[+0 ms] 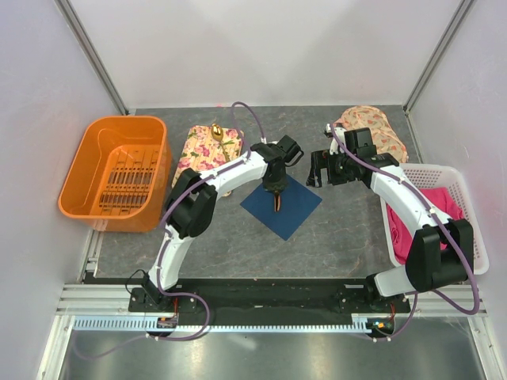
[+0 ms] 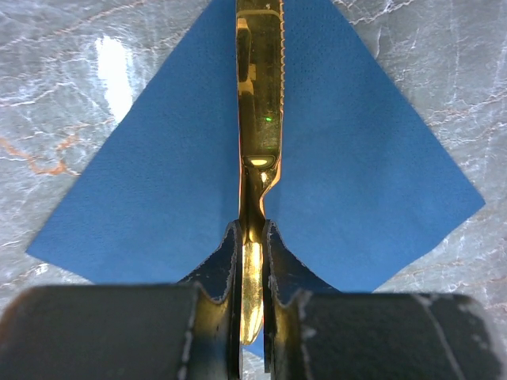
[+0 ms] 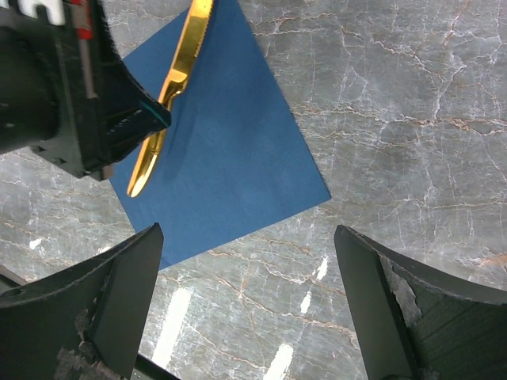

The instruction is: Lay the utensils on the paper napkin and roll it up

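At the middle of the desk the napkin is laid flat and unrolled, turned so that one corner points at the near edge. Over it a gold knife is gripped by its handle in the left pincer, which is clenched on it; a short end of the handle sticks out behind the fingers. Whether the blade already rests on the paper or is held just above it cannot be told. The knife's long axis is set along the napkin's diagonal, from the far corner toward the near one, and the serrated blade is judged to point at the far corner, with the grip close to the napkin's middle. Just beyond the napkin, toward its right, the right pincer is held above bare desk, spread wide and carrying nothing. Farther back, toward the far left corner of the desk, a spoon is seen lying on the floral tray, its long axis roughly near to far. The task is judged to be at an early stage: the first utensil is being placed and has not been let go, the spoon is not yet fetched, and the rolling has not been begun.
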`<state>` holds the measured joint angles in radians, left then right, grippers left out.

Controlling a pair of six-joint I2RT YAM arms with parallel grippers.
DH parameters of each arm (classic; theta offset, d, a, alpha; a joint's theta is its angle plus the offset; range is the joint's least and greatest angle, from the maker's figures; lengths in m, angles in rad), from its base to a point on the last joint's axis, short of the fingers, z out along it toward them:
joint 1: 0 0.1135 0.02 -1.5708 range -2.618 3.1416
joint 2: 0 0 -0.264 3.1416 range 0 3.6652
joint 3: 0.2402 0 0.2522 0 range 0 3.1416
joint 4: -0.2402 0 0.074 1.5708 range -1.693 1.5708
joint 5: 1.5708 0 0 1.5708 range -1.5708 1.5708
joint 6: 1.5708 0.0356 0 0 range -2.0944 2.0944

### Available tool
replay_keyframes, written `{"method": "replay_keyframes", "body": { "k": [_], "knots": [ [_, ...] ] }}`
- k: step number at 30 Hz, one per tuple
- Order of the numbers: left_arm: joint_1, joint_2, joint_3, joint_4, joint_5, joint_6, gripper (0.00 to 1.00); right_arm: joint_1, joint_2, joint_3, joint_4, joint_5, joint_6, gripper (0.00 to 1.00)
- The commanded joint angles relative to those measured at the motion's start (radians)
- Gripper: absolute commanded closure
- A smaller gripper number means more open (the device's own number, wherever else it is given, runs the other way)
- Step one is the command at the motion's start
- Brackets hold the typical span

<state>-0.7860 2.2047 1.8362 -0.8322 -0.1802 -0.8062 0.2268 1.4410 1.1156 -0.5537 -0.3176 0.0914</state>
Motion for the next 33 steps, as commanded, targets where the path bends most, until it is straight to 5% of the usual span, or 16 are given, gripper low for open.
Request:
{"method": "replay_keyframes", "body": {
  "k": [1, 33],
  "knots": [
    [-0.013, 0.018, 0.063, 0.007, -0.004, -0.050, 0.98, -0.007, 0.002, 0.018, 0.023, -0.020, 0.011, 0.02],
    [-0.030, 0.064, 0.087, 0.005, 0.036, -0.077, 0.98, -0.012, -0.011, 0.004, 0.028, -0.032, 0.014, 0.02]
  ]
}}
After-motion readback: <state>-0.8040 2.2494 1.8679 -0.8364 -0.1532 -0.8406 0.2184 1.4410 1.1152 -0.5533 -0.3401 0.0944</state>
